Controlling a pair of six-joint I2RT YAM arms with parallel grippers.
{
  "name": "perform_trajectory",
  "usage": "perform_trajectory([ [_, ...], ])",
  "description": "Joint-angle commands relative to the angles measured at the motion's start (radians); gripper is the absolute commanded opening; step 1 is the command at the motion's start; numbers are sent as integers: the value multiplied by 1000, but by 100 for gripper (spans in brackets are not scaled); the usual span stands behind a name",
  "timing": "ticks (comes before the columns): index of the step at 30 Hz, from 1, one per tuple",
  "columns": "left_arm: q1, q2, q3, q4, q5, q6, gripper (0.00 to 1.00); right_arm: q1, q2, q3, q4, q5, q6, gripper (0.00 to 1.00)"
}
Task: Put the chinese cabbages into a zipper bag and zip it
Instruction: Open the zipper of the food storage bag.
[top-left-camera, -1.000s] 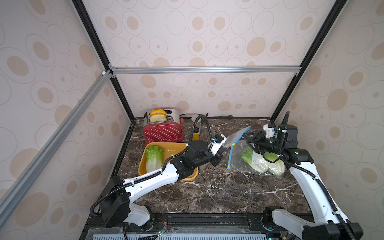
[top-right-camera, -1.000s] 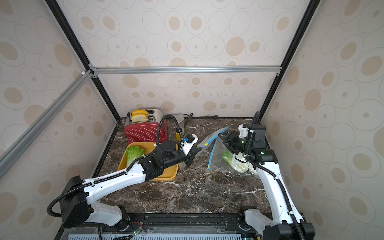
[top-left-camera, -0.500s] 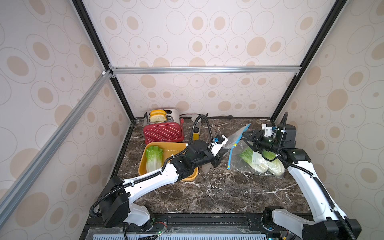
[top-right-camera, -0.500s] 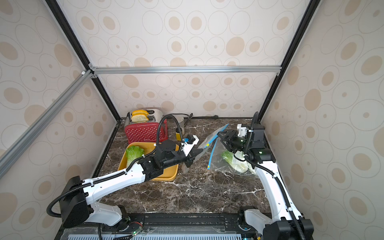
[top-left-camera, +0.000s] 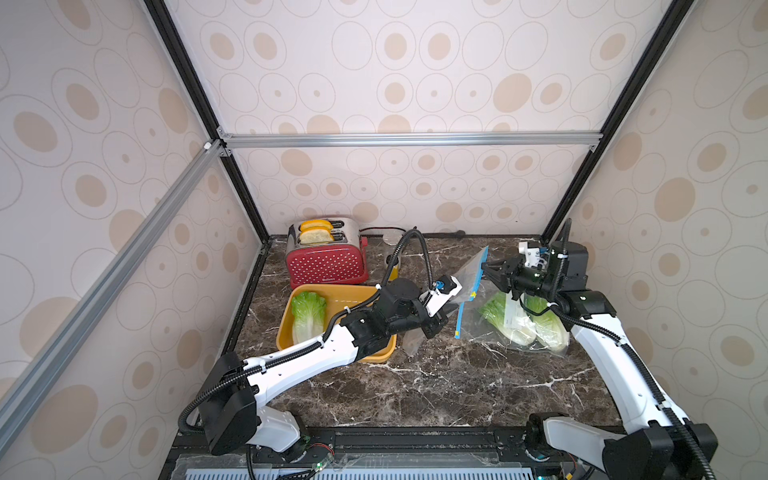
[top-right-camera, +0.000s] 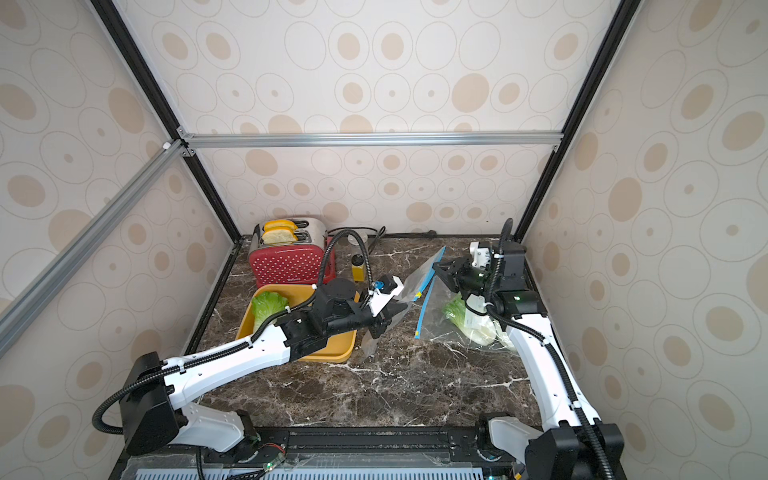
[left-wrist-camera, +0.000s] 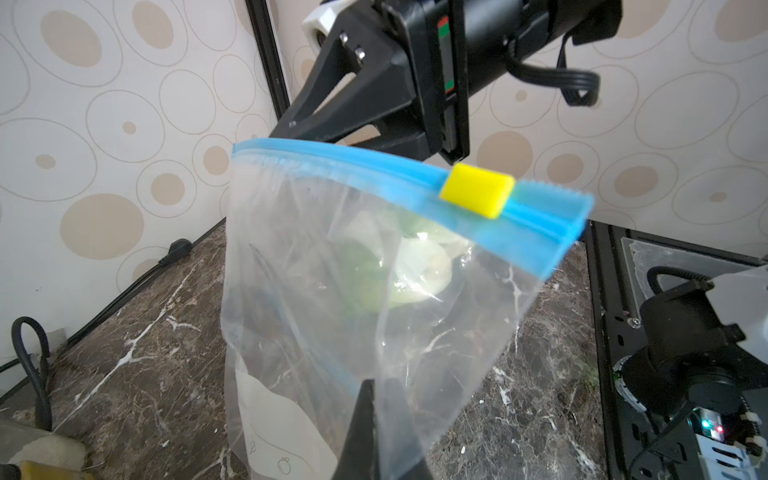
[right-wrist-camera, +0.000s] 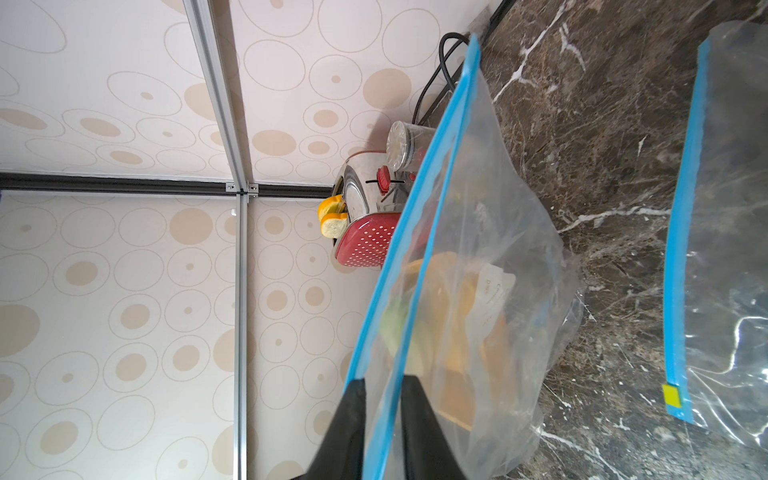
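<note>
In both top views, two chinese cabbages (top-left-camera: 517, 326) already sit in the zipper bag (top-left-camera: 471, 320) by the worktop's right edge. The third head (top-left-camera: 306, 316) waits in the yellow tray (top-left-camera: 283, 332) near the left edge, so loading and zipping remain, I'd judge. Left wrist view: the left gripper (left-wrist-camera: 376, 415) is pinched tight on the bag's film, with the yellow slider (left-wrist-camera: 477, 190) near the rim's end. Right wrist view: the right gripper (right-wrist-camera: 384, 432) stands narrow, the blue rim (right-wrist-camera: 413, 208) between its fingers; biting or not, I cannot tell.

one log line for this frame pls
left hand: shut on zipper bag | right hand: straddling blue zip strip, grip unclear | bagged cabbages: two | third cabbage: in yellow tray | mouth: open
</note>
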Motion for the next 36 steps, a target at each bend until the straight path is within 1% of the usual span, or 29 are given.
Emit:
perform_trajectory([
  [1,-7,-7,34,-30,4,48,0,9,4,21,34,-7,18,13],
  [3,-7,-9,33,-29,-1,47,0,15,4,23,34,-9,11,13],
  [4,-7,-9,33,-28,1,47,0,17,7,23,27,-13,7,18],
  [5,-7,-8,34,-27,2,44,0,18,9,22,20,-15,5,19],
  [16,-7,-13,44,9,-10,30,0,36,1,-28,38,-4,25,19],
  [20,-7,-9,50,9,6,29,0,44,8,-31,56,3,29,19],
  [23,-8,-2,54,6,25,27,0,53,26,-9,51,-4,19,15],
  [25,-7,7,57,-7,20,31,0,53,28,8,33,6,3,9],
  [27,-7,11,59,-30,12,37,0,53,26,22,14,24,-16,0],
  [28,-7,11,60,-39,10,36,0,54,25,32,6,32,-27,0],
  [29,-7,8,57,-43,8,36,3,53,25,44,-7,35,-40,0],
  [30,-7,2,49,-45,0,36,9,53,28,62,-29,39,-61,0],
  [31,-7,-4,41,-45,-16,31,21,55,31,86,-59,48,-86,0],
  [33,-7,-20,34,-62,-46,19,48,55,34,134,-128,79,-148,0],
  [34,-8,-32,39,-83,-65,10,58,55,37,162,-166,98,-187,0],
  [36,-7,-65,46,-130,-116,-13,69,55,51,239,-266,149,-276,0],
])
